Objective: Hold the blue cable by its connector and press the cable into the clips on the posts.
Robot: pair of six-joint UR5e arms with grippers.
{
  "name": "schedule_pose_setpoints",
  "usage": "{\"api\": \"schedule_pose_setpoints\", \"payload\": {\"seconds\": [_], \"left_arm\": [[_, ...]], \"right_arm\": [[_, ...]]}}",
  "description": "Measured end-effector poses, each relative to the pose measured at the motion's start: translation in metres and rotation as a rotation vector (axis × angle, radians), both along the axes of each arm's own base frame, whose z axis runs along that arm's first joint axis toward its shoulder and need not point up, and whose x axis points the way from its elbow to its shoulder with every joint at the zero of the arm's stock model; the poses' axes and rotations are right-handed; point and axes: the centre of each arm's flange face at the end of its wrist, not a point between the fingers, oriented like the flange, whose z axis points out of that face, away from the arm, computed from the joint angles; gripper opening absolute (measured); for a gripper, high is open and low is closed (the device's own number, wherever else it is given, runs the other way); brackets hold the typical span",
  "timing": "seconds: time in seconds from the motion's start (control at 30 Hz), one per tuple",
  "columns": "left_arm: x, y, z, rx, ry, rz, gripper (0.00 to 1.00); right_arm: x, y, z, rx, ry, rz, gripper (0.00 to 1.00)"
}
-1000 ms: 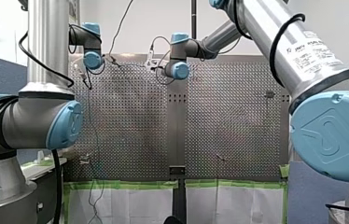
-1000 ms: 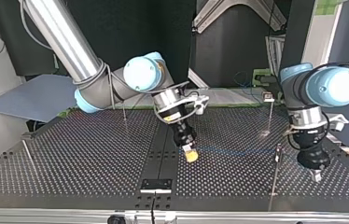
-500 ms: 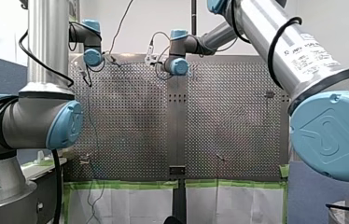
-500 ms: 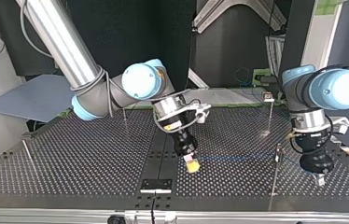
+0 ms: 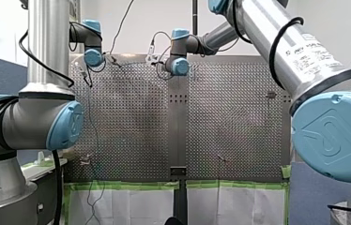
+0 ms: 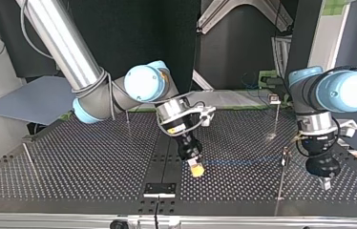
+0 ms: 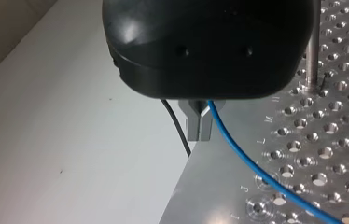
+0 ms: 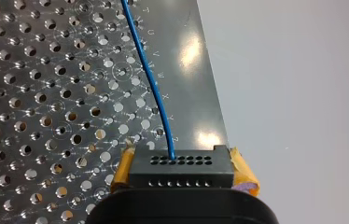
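The thin blue cable (image 8: 156, 93) is seen leaving a black rectangular connector (image 8: 182, 167) with rows of holes, clamped by the right tool (image 8: 183, 173) between yellow pads (image 8: 243, 175) above the perforated metal tabletop (image 8: 32, 93). On the left tool (image 7: 199, 135), the metal fingers (image 7: 192, 125) are pressed together, the cable passing just beside them.

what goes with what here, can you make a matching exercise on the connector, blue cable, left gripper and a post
1 connector
2 blue cable
3 my left gripper
4 post

A stands upright on the perforated table
B bare metal fingers closed together
C held between the yellow pads of my right gripper
D comes out of a hole in the black block's face

Pairs: 1-C, 2-D, 3-B, 4-A
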Motion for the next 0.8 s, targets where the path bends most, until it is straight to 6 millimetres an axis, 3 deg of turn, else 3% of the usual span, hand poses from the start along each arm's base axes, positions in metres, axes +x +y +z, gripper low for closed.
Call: {"api": "schedule_pose_setpoints", "payload": {"seconds": [0.03,0.1,0.13,0.2,0.23,0.3,0.33,0.37,0.4,0.8], "left_arm": [[0.0,0.0,0.0,0.001,0.0,-0.002,0.25],[0.0,-0.001,-0.001,0.002,0.005,-0.004,0.39],[-0.001,-0.002,-0.001,0.002,0.009,-0.005,0.39],[-0.002,-0.002,-0.003,0.005,0.023,-0.004,0.53],[-0.002,-0.002,-0.004,0.008,0.031,-0.001,0.53],[-0.004,-0.001,-0.006,0.015,0.051,0.009,0.78],[-0.004,-0.001,-0.007,0.019,0.06,0.014,0.78],[-0.005,0.0,-0.008,0.025,0.072,0.021,0.94],[-0.006,0.0,-0.009,0.029,0.081,0.027,1.0],[-0.018,0.0,-0.024,0.098,0.218,0.115,1.0]], "right_arm": [[0.0,0.0,0.0,0.001,0.001,0.0,0.0],[0.0,0.0,-0.001,0.003,0.003,0.0,0.0],[0.0,0.0,-0.001,0.004,0.004,0.0,0.0],[0.0,0.0,-0.001,0.005,0.005,0.0,0.0],[0.0,0.0,-0.001,0.005,0.006,0.0,0.0],[-0.001,0.0,-0.001,0.006,0.008,-0.001,0.0],[-0.001,0.0,-0.002,0.006,0.009,-0.001,0.0],[-0.001,0.001,-0.002,0.006,0.01,-0.001,0.0],[-0.001,0.001,-0.002,0.006,0.01,-0.001,0.0],[-0.001,0.0,-0.002,0.006,0.011,-0.002,0.0]]}}
